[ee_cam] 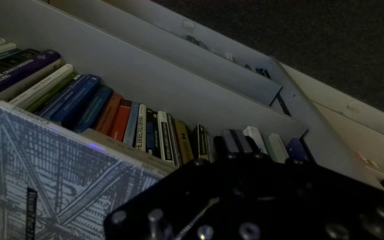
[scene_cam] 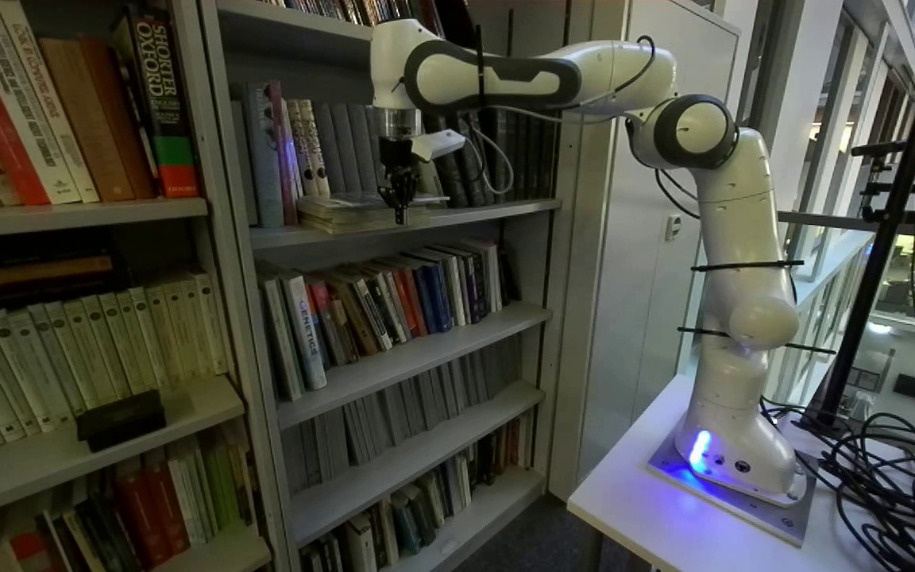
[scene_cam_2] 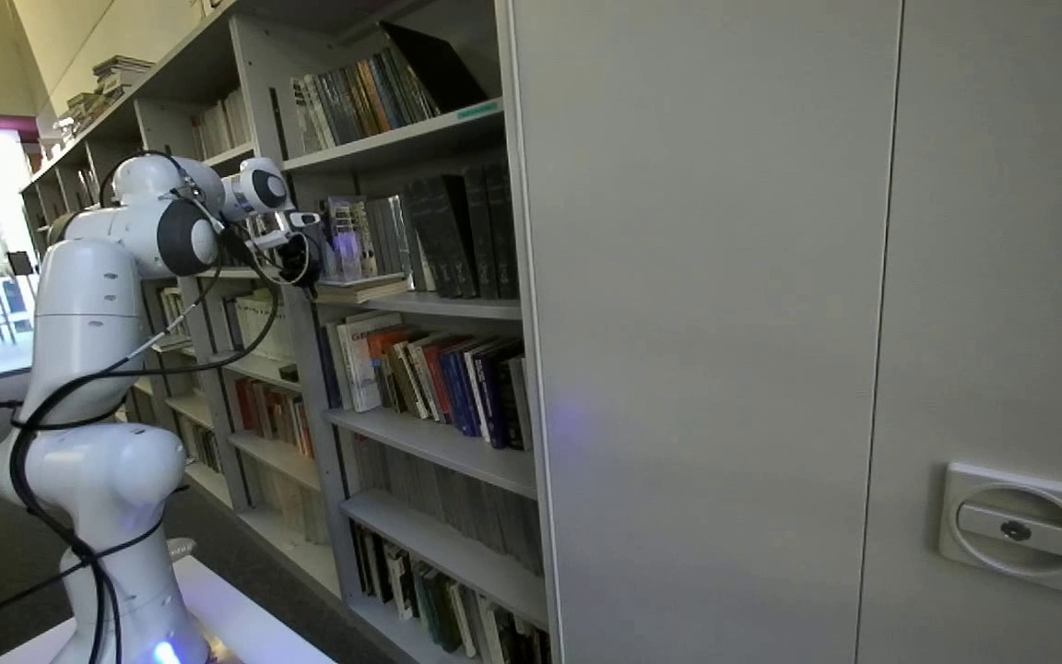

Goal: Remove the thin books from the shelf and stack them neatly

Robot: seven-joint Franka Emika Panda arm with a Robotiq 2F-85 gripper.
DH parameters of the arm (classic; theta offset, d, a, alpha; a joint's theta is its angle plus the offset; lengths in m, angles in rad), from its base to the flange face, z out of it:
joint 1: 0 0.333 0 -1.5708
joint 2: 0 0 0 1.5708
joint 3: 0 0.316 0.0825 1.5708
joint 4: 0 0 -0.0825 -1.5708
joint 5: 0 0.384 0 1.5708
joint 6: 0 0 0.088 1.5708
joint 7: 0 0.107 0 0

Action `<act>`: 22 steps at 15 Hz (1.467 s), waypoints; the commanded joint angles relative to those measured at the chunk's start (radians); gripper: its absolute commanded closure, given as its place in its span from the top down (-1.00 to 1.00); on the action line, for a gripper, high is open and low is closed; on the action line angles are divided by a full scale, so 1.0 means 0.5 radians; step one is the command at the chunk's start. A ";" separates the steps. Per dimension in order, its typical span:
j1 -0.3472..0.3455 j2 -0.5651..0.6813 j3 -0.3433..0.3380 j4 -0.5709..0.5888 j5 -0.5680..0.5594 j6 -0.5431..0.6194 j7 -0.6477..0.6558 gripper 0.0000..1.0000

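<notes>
Grey metal bookcase (scene_cam: 237, 238) beside a pale cabinet (scene_cam_2: 697, 332); thin books (scene_cam: 346, 214) piled flat on its shelf (scene_cam: 505, 210).

Pile lies at the shelf's front edge, toward the left corner in an exterior view; grey and black volumes (scene_cam: 354, 143) stand upright behind. Gripper (ee_cam: 236, 141) hangs beside the pile near that edge, jaws closed, fingertips together; contact with pile unclear. Top book (ee_cam: 68, 186), wrist view: patterned cover, dark label (ee_cam: 30, 213) starting "Volume", rest blurred. Board (scene_cam: 434, 348) below holds paperbacks (scene_cam: 394, 298), legible spines GENETICS (scene_cam: 308, 338), THE BISECTED BRAIN (ee_cam: 141, 128), REAL-TIME OBJECT-ORIENTED MODELING (ee_cam: 17, 73). Adjoining bookcase (scene_cam: 108, 218): thick SHORTER OXFORD (scene_cam: 159, 95).
</notes>
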 commanded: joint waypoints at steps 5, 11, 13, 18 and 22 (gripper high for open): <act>0.098 0.286 -0.044 0.460 -0.015 -0.242 -0.030 -1.00; 0.198 0.556 -0.037 0.822 -0.096 -0.370 -0.050 -1.00; 0.242 0.606 -0.046 0.930 -0.155 -0.426 -0.061 -1.00; 0.416 0.632 -0.241 1.088 -0.269 -0.435 -0.116 -1.00; 0.467 0.654 -0.268 1.151 -0.374 -0.441 -0.113 -1.00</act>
